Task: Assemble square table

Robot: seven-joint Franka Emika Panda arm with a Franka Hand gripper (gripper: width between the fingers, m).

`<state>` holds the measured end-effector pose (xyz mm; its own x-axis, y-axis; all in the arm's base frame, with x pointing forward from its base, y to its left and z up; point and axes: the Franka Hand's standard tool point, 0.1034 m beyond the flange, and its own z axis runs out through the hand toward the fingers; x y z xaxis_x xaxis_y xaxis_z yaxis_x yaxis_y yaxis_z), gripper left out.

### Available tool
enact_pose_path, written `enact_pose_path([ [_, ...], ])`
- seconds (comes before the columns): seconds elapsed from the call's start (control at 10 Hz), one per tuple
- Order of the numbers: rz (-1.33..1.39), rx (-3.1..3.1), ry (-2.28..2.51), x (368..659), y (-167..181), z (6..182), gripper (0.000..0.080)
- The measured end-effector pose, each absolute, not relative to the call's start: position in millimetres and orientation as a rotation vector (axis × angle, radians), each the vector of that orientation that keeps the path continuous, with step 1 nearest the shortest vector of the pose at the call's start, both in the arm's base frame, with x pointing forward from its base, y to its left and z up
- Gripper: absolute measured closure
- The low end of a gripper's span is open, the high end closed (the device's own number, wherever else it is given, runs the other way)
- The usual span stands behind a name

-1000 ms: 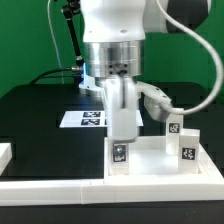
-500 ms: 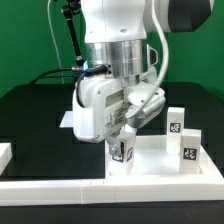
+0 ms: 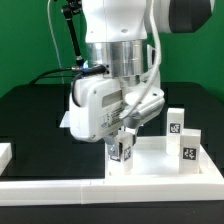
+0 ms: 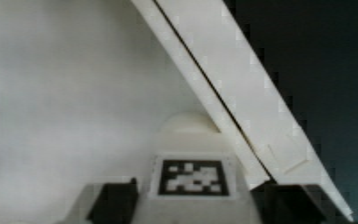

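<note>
The square table's white top lies at the front, with three tagged white legs standing on it. One leg stands upright at the corner on the exterior view's left, and my gripper straddles it from above, turned at a slant. In the wrist view this leg sits between my dark fingers, which are closed on its sides. Two more legs stand at the exterior view's right. The top's raised rim runs diagonally through the wrist view.
A long low white border wall runs along the front edge. The marker board lies behind my gripper, mostly hidden by it. Black table surface spreads to the exterior view's left. A small white piece shows at the left edge.
My wrist turned about the corner leg, swinging the gripper body toward the exterior view's left. Since then the fingers have stayed closed on the leg; the leg stays upright.
</note>
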<state>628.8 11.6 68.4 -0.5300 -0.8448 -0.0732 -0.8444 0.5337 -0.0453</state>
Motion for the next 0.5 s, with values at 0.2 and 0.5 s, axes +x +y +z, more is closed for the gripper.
enact_pose_path([
  [0.2,0.001,-1.848,2.466,624.5,20.7,68.2,0.0187],
  [0.5,-0.022,-2.281,2.074,623.6,20.4,69.3,0.0152],
])
